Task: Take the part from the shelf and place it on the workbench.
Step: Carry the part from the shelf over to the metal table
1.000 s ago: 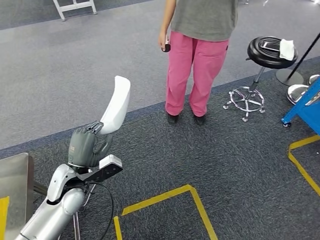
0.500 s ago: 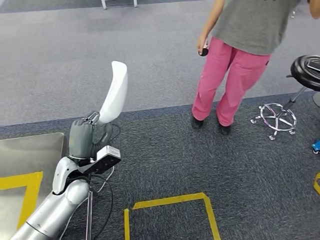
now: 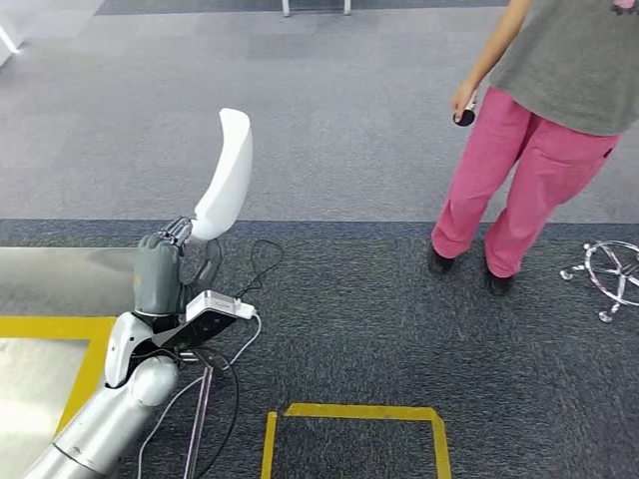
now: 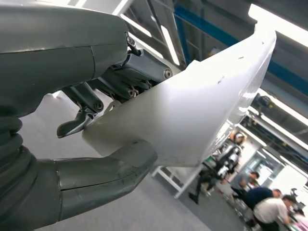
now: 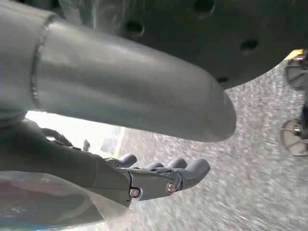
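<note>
My left hand [image 3: 162, 271] grips the lower end of a long curved white plastic part [image 3: 224, 178], which stands upright above the fingers. Up close, the part [image 4: 188, 110] lies clamped between the thick thumb [image 4: 105, 175] and the darker fingers [image 4: 109, 86]. My right hand [image 5: 145, 180] hangs over the grey carpet with its fingers stretched out straight and nothing in it. A metal surface with yellow tape [image 3: 45, 299] lies at the left edge, beside my left arm.
A person in pink trousers [image 3: 527, 180] stands at the right, holding a small dark object. A stool's chrome base [image 3: 610, 274] shows at the far right. A cable [image 3: 256, 269] and a thin stand [image 3: 198, 414] lie near my left arm. A yellow tape rectangle [image 3: 357, 411] marks the carpet.
The camera has turned left: the person and stool slide to the right and the metal surface with yellow tape comes further into view. My left hand keeps holding the white part upright.
</note>
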You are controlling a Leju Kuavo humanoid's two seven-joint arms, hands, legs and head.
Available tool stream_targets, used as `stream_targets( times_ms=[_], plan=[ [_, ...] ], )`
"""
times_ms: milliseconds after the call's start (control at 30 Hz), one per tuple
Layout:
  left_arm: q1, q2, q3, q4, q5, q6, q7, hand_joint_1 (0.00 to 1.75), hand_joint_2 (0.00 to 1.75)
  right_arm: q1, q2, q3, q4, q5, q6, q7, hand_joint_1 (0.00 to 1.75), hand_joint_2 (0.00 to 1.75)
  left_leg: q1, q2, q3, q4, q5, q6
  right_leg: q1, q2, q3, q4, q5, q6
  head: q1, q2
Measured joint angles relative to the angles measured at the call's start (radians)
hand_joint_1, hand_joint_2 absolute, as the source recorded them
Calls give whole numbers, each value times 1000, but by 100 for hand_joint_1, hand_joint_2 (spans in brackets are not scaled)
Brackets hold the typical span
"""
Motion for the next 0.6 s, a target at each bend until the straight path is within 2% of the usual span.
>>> stream_targets(
  times_ms=[33, 67, 100, 133, 167, 200, 267, 300, 333, 400, 433, 467, 533, 567, 600],
  plan=[
    [-1, -1, 0, 0, 0, -1, 0, 175, 175, 1, 0, 0, 0, 0, -4, 0, 0, 0, 1, 17, -32, 69, -31, -4, 2, -16, 3, 0, -2, -5, -2, 0],
    [-2, -2, -1, 0, 0, -3, 0, 175, 175, 1, 0, 0, 0, 0, -9, -1, 0, 0, 3, 24, -62, 130, -53, -6, 4, -32, 4, 0, -5, -7, -2, 0],
    [-1, -2, -1, 0, -1, -5, 1, 175, 175, 1, -1, 0, 0, 0, -15, -2, 0, 0, 5, 27, -79, 167, -60, -8, 4, -47, 6, 0, -7, -8, -3, 0],
    [-1, -2, -1, 0, -2, -8, 2, 175, 175, 1, -1, 0, 0, 1, -22, -3, 0, 0, 5, 29, -78, 165, -47, -8, 5, -62, 8, 0, -9, -7, -3, 0],
    [-1, -1, -1, 0, -5, -11, 5, 175, 175, 0, -1, 0, 0, 2, -27, -5, 0, 0, 5, 34, -56, 122, -17, -6, 6, -75, 12, 0, -12, -6, -3, 0],
    [-2, -1, -1, 0, -9, -14, 9, 175, 175, -1, -2, 0, 0, 3, -31, -6, 0, 0, 4, 46, -21, 54, 20, -2, 6, -87, 17, 0, -16, -4, -3, 0],
    [-5, -1, -2, 0, -15, -18, 14, 175, 175, -1, -2, 0, 0, 4, -36, -7, 0, 0, -9, 92, 43, -68, 60, 9, 10, -108, 24, 1, -24, 3, -3, 0],
    [-7, -1, -2, 0, -16, -19, 16, 175, 175, -2, -2, 0, 0, 4, -37, -7, 0, 0, -15, 107, 57, -98, 63, 14, 13, -118, 27, 0, -27, 8, -2, 0],
    [-8, -1, -2, 0, -17, -19, 17, 175, 175, -3, -2, 0, 0, 4, -38, -6, 0, 0, -20, 112, 59, -108, 58, 18, 15, -129, 28, -1, -29, 12, -1, 0],
    [-8, 0, -2, -1, -18, -19, 18, 175, 175, -5, -2, 0, 0, 5, -40, -5, 0, 0, -19, 89, 60, -117, 59, 27, 13, -145, 34, -2, -36, 23, 0, 0],
    [-10, 1, -2, -2, -19, -19, 18, 175, 175, -6, -2, 0, 0, 5, -41, -5, 0, 0, -16, 77, 64, -121, 61, 33, 12, -130, 30, 10, -48, 28, 0, 0],
    [-11, 0, -2, -2, -19, -19, 18, 175, 175, -6, -2, 0, 0, 5, -41, -6, 0, 0, -12, 66, 67, -126, 63, 39, 11, -105, 17, 41, -67, 31, 2, 0],
    [-14, -3, -2, -3, -19, -19, 18, 175, 175, -5, -2, 0, 0, 5, -42, -6, 0, 0, -8, 43, 69, -128, 64, 47, 10, -45, -49, 169, -125, 34, 8, 0],
    [-14, -4, -3, -3, -19, -19, 18, 175, 175, -4, -2, 0, 0, 5, -42, -6, 0, 0, -8, 30, 69, -128, 64, 48, 10, -32, -89, 239, -148, 35, 11, 0],
    [-12, -4, -4, -3, -19, -20, 18, 175, 175, -3, -3, 0, 0, 5, -43, -5, 0, 0, -8, 16, 69, -127, 63, 49, 10, -27, -120, 287, -155, 35, 11, 0]
  ],
)
